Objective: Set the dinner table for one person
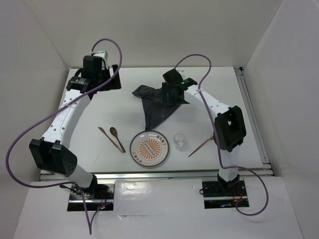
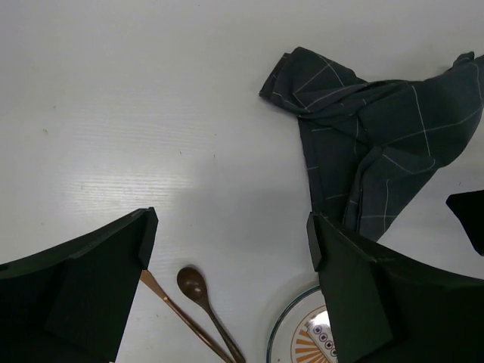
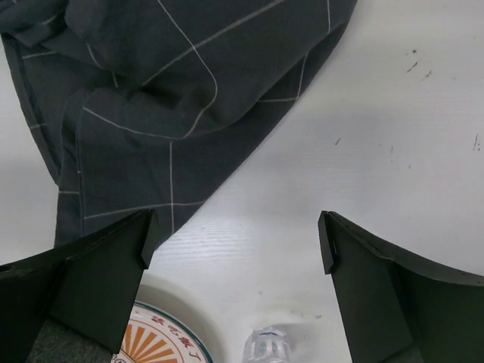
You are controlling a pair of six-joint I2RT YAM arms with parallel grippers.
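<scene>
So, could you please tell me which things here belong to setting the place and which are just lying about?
Belong to the job: dinner table, plate, clear glass, wooden spoon, slim utensil beside it, slim utensil right of the glass, dark checked cloth, probably the napkin.
Just there: purple cables, arm base plates.

The left claw (image 2: 231, 240) hangs over the white desk (image 2: 136, 113) with its two dark fingers (image 2: 83, 295) spread wide and nothing between them. A crumpled dark cloth (image 2: 370, 144) with thin pale grid lines lies at the upper right. Low in the gap sits a brown spoon (image 2: 198, 291), bowl upward, just beside a slim copper-coloured utensil (image 2: 178, 310). A plate (image 2: 291, 333) with an orange sunburst pattern is partly hidden by the right-hand finger.
</scene>
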